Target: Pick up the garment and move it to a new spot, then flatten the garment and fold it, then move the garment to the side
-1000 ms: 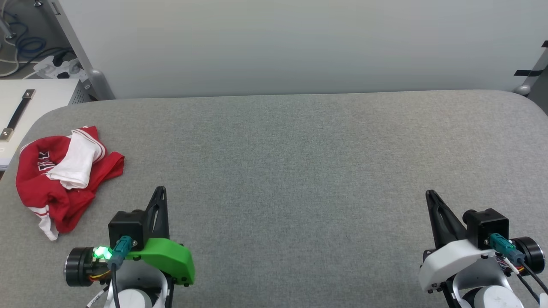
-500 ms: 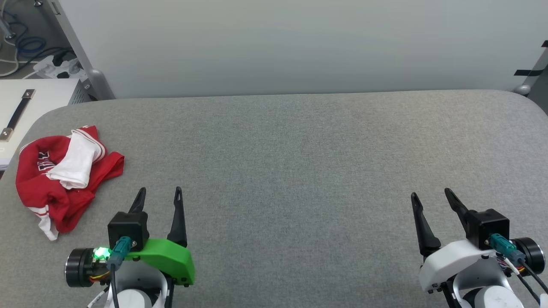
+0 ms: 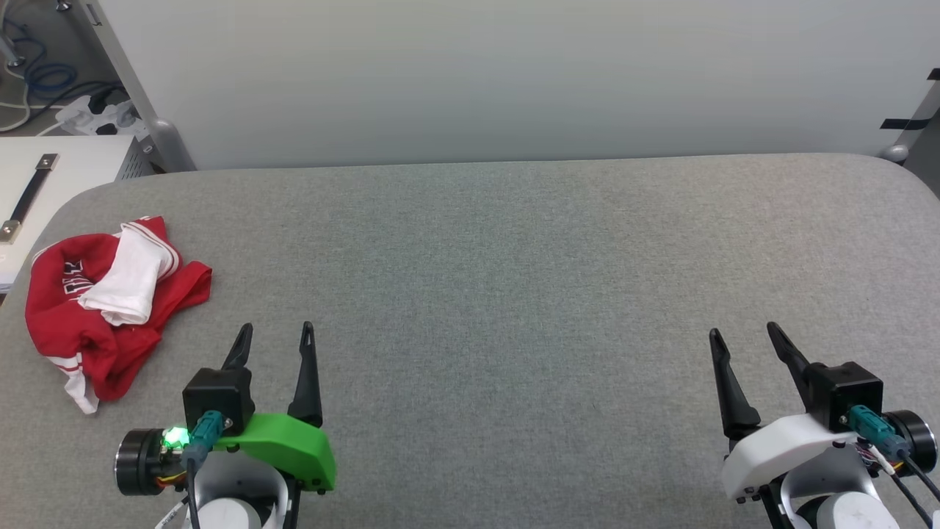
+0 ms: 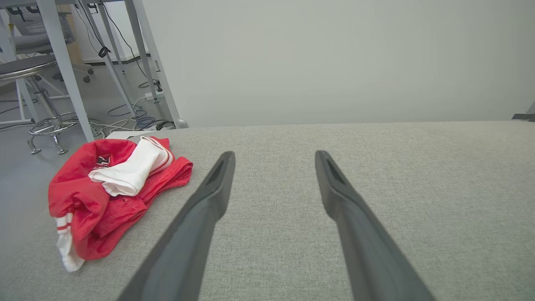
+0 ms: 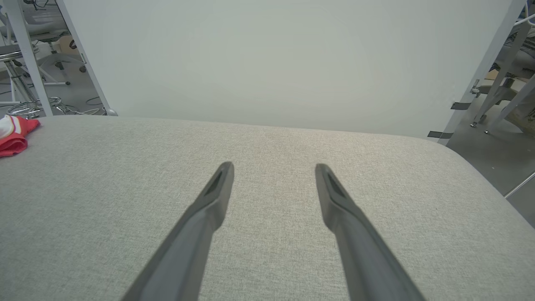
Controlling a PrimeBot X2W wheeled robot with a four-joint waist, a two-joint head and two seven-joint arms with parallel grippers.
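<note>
Grey fabric-topped table (image 3: 514,242), rounded corners, spans foreground. Plain pale wall panel (image 3: 477,73) right behind table's far edge; light even, no hard shadows. Past far left corner: slanted white frame leg (image 3: 136,88), blue cable coil (image 3: 51,77), white power strip (image 3: 95,110), grey floor (image 4: 25,167). White case (image 3: 66,169) with black strap handle beside left edge. Chrome-based stool (image 4: 25,67) further left. Black tape (image 3: 907,121) on post past far right corner

Left tool (image 3: 276,327): long black fingers (image 3: 305,371), green shell (image 3: 286,444), black camera block (image 3: 218,393), teal plug (image 3: 207,427), lit green LED (image 3: 172,437). Right tool (image 3: 742,330): white shell (image 3: 771,448), thin cables (image 3: 913,474).
</note>
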